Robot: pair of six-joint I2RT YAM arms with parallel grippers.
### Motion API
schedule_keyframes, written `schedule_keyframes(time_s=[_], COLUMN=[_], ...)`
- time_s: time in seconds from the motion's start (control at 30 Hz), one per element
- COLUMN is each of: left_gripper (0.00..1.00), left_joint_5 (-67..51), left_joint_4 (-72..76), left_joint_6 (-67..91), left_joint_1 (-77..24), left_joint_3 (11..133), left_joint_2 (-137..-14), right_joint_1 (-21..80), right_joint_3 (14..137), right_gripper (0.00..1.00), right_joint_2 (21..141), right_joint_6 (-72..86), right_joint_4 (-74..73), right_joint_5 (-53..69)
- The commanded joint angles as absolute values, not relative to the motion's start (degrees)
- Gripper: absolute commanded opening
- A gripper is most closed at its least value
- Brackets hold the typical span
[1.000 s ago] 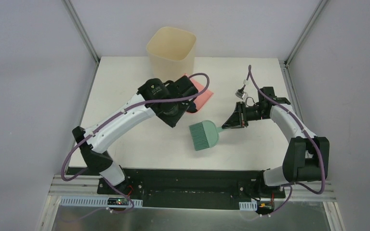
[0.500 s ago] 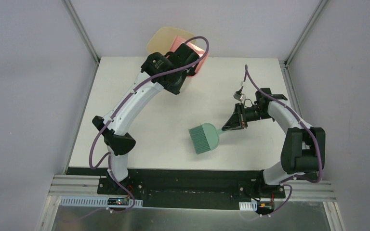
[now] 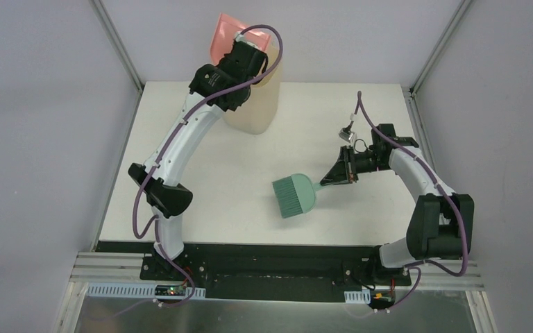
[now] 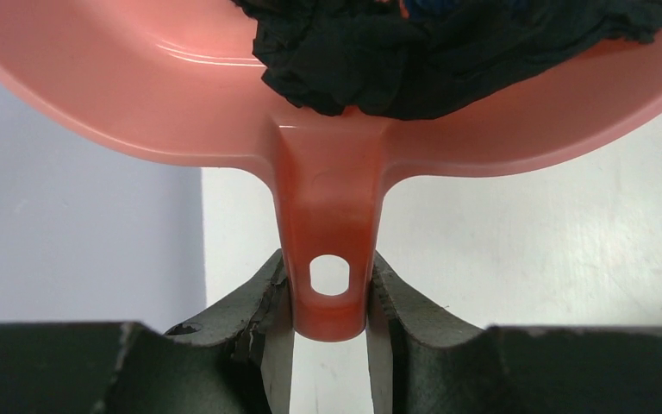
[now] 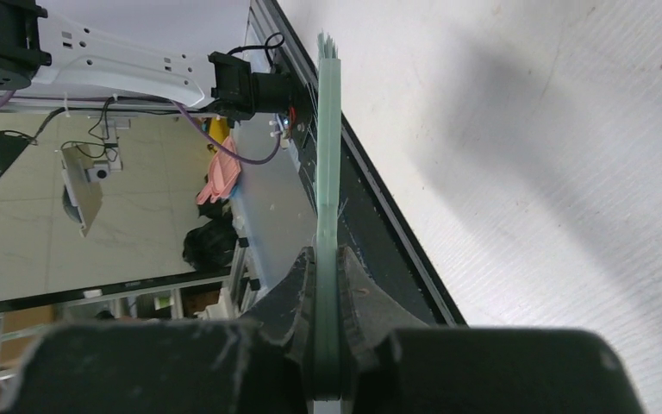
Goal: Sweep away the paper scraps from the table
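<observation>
Left gripper: jaws narrowed onto the flat handle tab of the pink dustpan, one pad on each side of the hang hole. The grip looks square, with no visible skew.

The paper scraps are in the pan, a dark wad with bits of blue, bunched at the heel right above the handle root. These are the only scraps we can make out; none is discernible on the table from overhead.

From overhead, the pan is raised above the beige bin at the rear of the table, standing steeply with its lip up. The arm hides most of the bin mouth, so we can't tell whether the lip is inside the rim line.

How we'd do the dump:
- Get the lip over the mouth first, then roll the wrist so the lip drops below the heel.
- Tip slowly. The wads are light and clumped, so they may let go all at once or catch on the back wall, and a small shake may be needed.
- Keep the lip low over the rim so nothing bounces back onto the table.
- The tab is thin, so watch for the pan twisting in the jaws as the load shifts.

Right gripper: clamped on the thin handle of the green hand brush, bristle head low over mid-table, well clear of the bin. We'd leave it parked there.

Writing: none legible on the pan, brush, bin or arms in any view.
</observation>
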State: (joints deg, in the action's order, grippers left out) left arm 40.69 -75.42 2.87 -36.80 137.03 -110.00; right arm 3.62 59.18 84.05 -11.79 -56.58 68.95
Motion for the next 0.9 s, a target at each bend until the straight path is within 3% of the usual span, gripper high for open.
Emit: schedule_keyframes(time_s=[0.0, 0.17, 0.23, 0.3, 0.33, 0.37, 0.5, 0.87], left_gripper=[0.04, 0.02, 0.01, 0.00, 0.00, 0.00, 0.00, 0.03], left_joint_5=[48.81, 59.11, 66.00, 72.77, 73.70, 73.04, 71.70, 69.10], left_joint_4=[-67.78, -57.37, -48.24, -22.44, 3.60, 8.02, 1.06, -7.03], left_joint_6=[-4.88, -18.90, -32.28, -59.65, -76.26, -82.52, -80.28, -78.52], left_joint_1=[-35.95, -36.22, -36.38, -36.18, -36.17, -36.43, -36.41, -31.54], left_joint_3=[139.99, 138.75, 136.60, 128.76, 124.07, 123.97, 129.47, 117.88], left_joint_2=[-112.62, -116.98, -119.39, -120.87, -121.35, -121.92, -123.84, -118.07], right_joint_1=[3.50, 3.43, 3.47, 3.51, 3.47, 3.37, 3.37, 3.43], right_joint_3=[58.06, 56.34, 55.99, 55.74, 55.72, 55.72, 56.14, 57.43], right_gripper=[0.00, 0.00, 0.00, 0.00, 0.00, 0.00, 0.00, 0.00], right_joint_2=[77.49, 74.80, 74.61, 75.12, 75.45, 75.76, 77.04, 78.96], right_joint_6=[-7.06, -3.91, -3.63, -3.54, -3.52, -3.52, -3.87, -5.82], right_joint_4=[-49.24, -45.73, -45.62, -45.61, -45.65, -45.70, -46.42, -48.95], right_joint_5=[68.92, 68.55, 68.58, 68.96, 69.06, 69.08, 69.47, 70.15])
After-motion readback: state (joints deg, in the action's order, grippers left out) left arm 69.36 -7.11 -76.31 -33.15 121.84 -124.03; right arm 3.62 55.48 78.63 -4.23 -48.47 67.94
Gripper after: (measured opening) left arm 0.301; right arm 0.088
